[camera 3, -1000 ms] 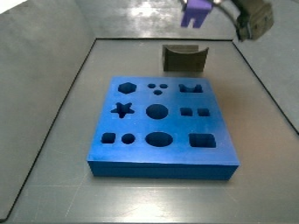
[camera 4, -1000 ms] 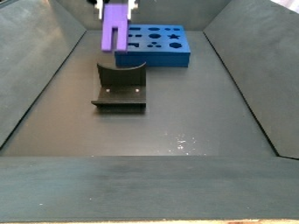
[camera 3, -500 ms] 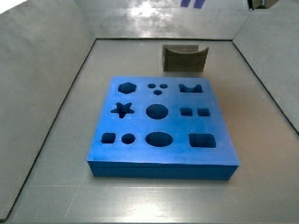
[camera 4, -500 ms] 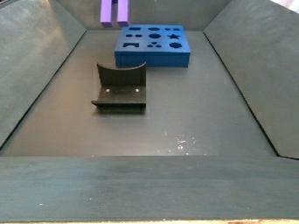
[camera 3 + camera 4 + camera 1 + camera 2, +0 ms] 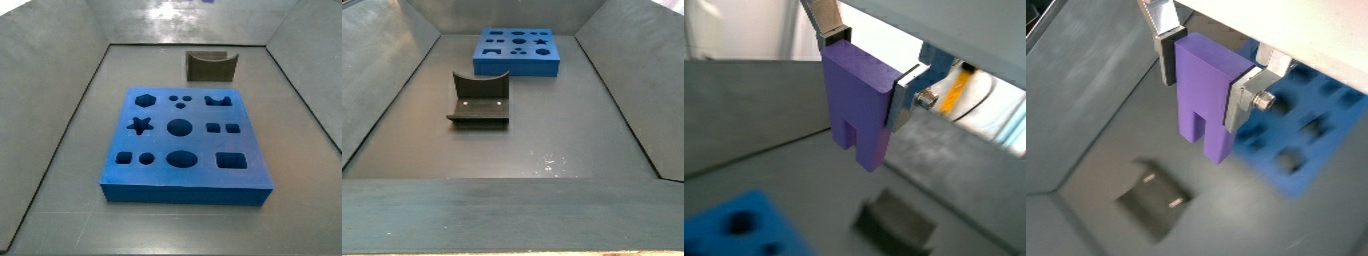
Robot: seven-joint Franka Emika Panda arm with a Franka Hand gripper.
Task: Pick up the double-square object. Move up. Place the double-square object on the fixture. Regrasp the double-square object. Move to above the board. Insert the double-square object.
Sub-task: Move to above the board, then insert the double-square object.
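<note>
Gripper [image 5: 1204, 78], out of both side views: jaws clamped on the double-square object [image 5: 1204, 92], hung notched end down, high above the fixture [image 5: 1156, 201] and board [image 5: 1311, 125], apparently lifted clear for fitting into the board.

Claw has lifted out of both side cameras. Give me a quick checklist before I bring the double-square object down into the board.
1. Grip: the claw is shut on the double-square object, plates on both flanks. Ok.
2. Piece attitude: it hangs lengthwise from the claw, notched end down, in both wrist views. Ok.
3. Board free: the board has nothing in it in both side views. Ok.
4. Board in sight from the wrist: it shows below the piece. Ok.
5. Alignment over the board: the claw is out of both side views. Cannot tell.
6. Fixture clear of the path: the fixture lies apart from the board. Ok.
</note>
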